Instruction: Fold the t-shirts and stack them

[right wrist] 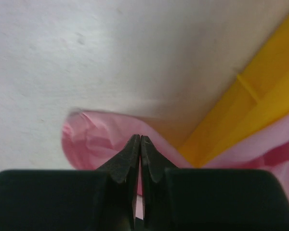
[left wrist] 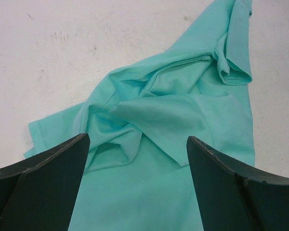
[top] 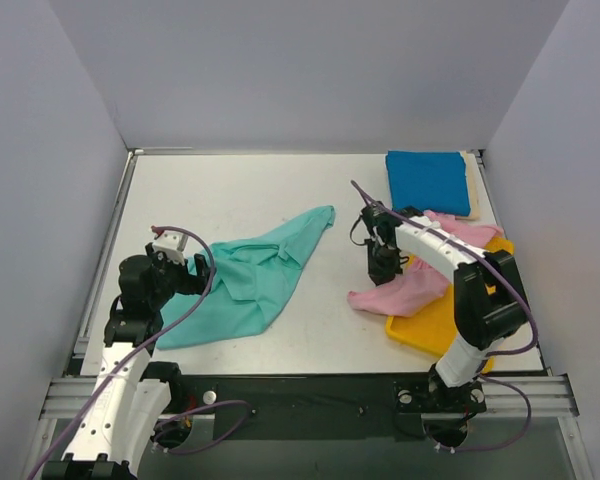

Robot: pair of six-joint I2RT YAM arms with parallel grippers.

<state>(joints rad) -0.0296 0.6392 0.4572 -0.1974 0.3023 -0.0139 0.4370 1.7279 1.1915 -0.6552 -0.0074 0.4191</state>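
Your right gripper [right wrist: 140,139] pinches limp pink shirt [right wrist: 86,139] near right edge; left gripper [left wrist: 137,138] gapes over floppy teal shirt [left wrist: 183,110], so grab its hem.

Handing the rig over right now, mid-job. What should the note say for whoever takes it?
Left end effector: open, over the rumpled teal t-shirt, gripping nothing.
Right end effector: shut, apparently pinching an edge of the pink t-shirt, which lies rumpled partly on the yellow tray, partly on the table.
Done: blue t-shirt folded, stacked on the cream t-shirt at the far right corner.
Left: fold teal and pink, add both to the stack.
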